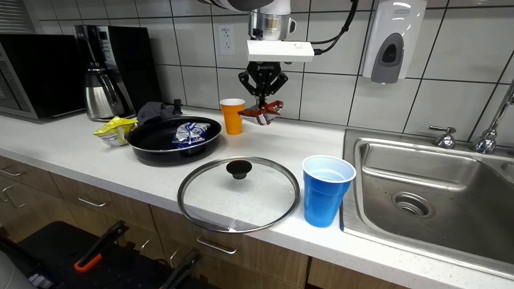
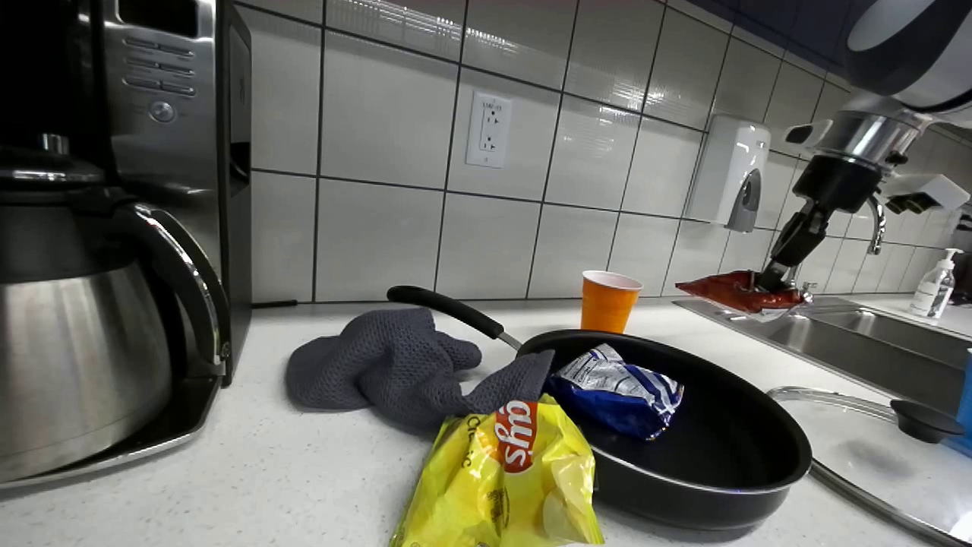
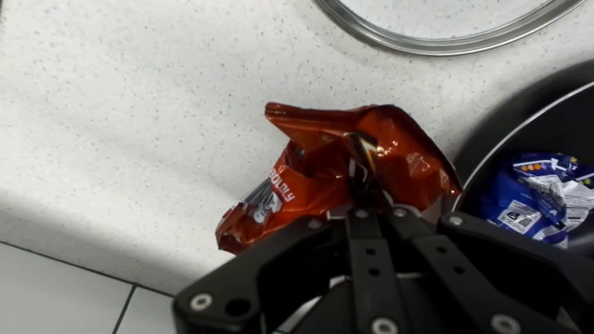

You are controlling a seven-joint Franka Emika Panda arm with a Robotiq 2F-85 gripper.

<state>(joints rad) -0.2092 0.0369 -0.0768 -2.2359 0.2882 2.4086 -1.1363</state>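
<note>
Red bag | glossy, crumpled | fingers nearly together, pinching it | round black pan nearby

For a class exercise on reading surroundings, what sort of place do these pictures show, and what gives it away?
A kitchen, perhaps a shared workplace one: there is a stainless-steel sink, a coffee maker and what looks like a wall-mounted soap dispenser.

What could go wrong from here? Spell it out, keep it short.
The red bag is pinched, crumpled, in the pincer above the counter, so it might slip. The glass lid overhangs the counter's front edge; a bump could tip it off. The orange cup stands upright; a low sideways sweep might topple it.
</note>
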